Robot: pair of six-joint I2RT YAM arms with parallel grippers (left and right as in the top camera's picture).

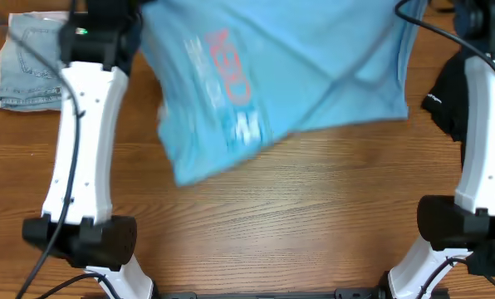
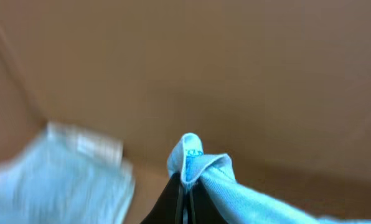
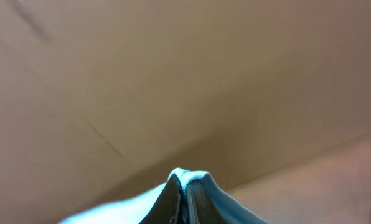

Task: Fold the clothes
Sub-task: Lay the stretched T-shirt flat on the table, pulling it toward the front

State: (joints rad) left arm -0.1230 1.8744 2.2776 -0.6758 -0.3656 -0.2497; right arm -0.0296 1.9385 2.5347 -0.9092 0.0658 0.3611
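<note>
Overhead: sky-blue T-shirt (image 1: 314,75) held over the table (image 1: 297,208), left pincer (image 2: 184,185) and right pincer (image 3: 184,188) clamped on its cloth.

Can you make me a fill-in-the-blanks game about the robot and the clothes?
The T-shirt pinched by the left end effector and the right end effector is ___. The denim shorts lie on the robot's ___ side. The other T-shirt, on the robot's right side, is ___.
Missing words: blue; left; black.
</note>
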